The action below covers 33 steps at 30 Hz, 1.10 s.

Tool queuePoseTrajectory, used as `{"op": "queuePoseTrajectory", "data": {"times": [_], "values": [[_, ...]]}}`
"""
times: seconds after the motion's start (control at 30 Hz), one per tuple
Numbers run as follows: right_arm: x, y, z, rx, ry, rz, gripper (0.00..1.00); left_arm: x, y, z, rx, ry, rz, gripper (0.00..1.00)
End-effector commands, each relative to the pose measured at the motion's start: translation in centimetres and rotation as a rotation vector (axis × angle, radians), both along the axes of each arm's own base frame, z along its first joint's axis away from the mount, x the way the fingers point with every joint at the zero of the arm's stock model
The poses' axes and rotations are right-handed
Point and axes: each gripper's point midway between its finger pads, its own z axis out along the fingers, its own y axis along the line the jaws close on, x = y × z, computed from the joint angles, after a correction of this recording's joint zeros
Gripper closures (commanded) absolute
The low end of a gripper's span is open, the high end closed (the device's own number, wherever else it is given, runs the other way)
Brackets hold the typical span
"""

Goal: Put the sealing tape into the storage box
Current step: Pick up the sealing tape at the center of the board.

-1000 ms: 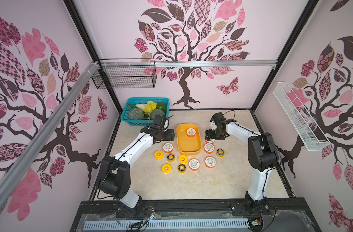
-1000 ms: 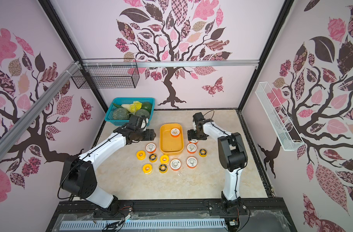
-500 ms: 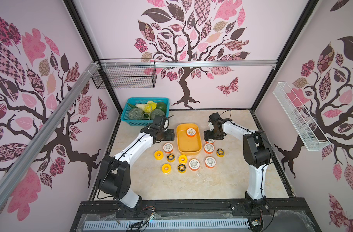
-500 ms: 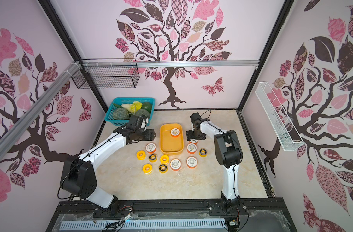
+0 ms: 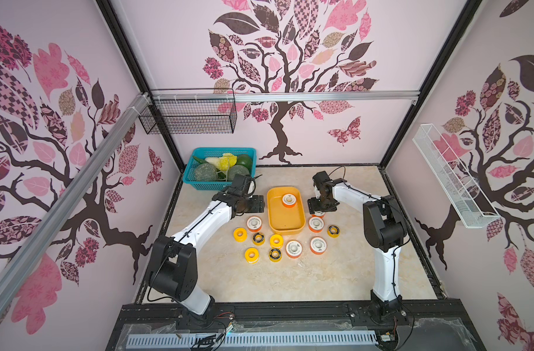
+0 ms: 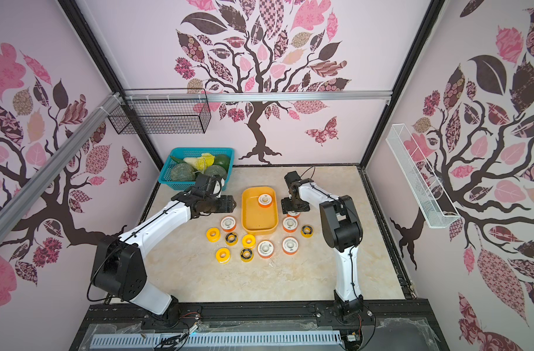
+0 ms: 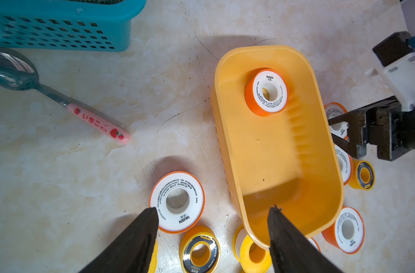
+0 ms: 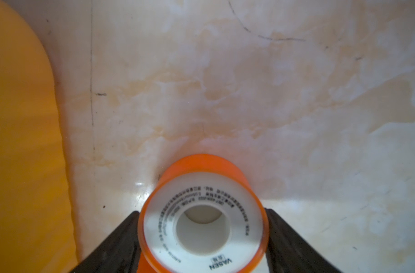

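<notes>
One roll (image 5: 289,200) in storage box (image 5: 287,232); others (image 5: 294,249) on table (image 5: 259,282). My right gripper (image 8: 203,211) is closing around orange roll (image 8: 201,189) right of box; left gripper (image 7: 213,210) spread.

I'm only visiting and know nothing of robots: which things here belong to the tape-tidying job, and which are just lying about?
Job: storage box; roll already inside; roll between my right gripper's fingers; loose tape rolls.
Lying about: teal vegetable basket; strawberry spoon; black wire basket; white wire rack.
</notes>
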Motion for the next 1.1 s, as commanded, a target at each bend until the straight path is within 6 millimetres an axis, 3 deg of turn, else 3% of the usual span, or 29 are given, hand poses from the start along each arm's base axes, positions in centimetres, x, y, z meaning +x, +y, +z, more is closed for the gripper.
{"op": "queuePoseTrajectory", "data": {"times": [0.0,0.3,0.73,1.07], "values": [[0.6,0.2,-0.1,-0.017,-0.005,0.005,0.22,0.0,0.0,0.0,-0.009,-0.001,-0.001,0.22],[0.8,0.3,1.4,0.002,-0.039,-0.009,0.27,0.0,-0.2,-0.2,-0.016,0.006,-0.005,0.22],[0.1,2.0,8.0,0.153,-0.129,0.019,0.27,0.8,-3.9,-3.4,-0.177,0.122,-0.063,0.28],[-0.6,5.6,11.2,0.357,-0.144,0.079,0.28,1.3,-4.4,-6.0,-0.179,0.178,-0.06,0.52]]}}
